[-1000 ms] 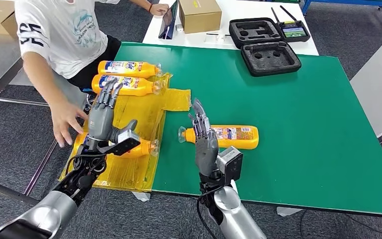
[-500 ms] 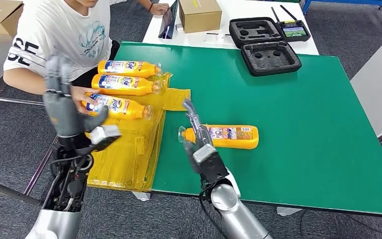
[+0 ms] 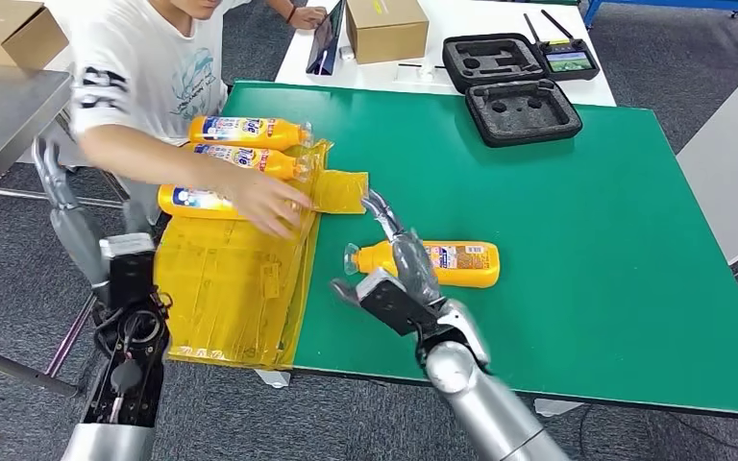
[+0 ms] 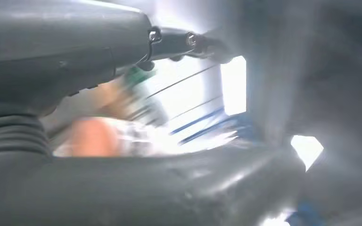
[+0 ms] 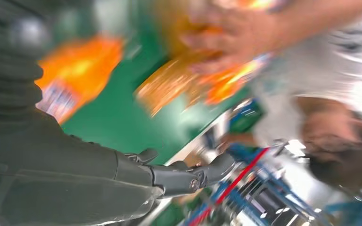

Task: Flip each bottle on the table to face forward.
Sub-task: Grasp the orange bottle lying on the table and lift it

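Silver-grey left robot hand (image 3: 62, 216) stands raised off the left edge of the surface (image 3: 577, 250), over the floor; its fingers point up with nothing in them, though blur prevents judging their spread. Beside it lies a yellow plastic sheet (image 3: 235, 279) on the surface's left part, reaching the near edge; three bottles lie at the sheet's far end, long axes left-to-right: far bottle (image 3: 248, 131), middle bottle (image 3: 250, 160), near bottle (image 3: 192, 200); a person's hand (image 3: 267, 204) moves over the near one's cap end.

Right of the sheet, on bare green, lies the lone bottle (image 3: 442, 262), long axis left-to-right, cap toward the sheet; the right robot hand (image 3: 399, 257) is high above its cap end, fingers extended past the bottle's far side, gripping nothing as far as can be told; it is not touching the bottle.

Judgement: the lone bottle falls to the right robot hand, being far nearer; rolling it about its long axis suits; open green lies beyond and to the right; the near edge is close, so roll it away from that edge.
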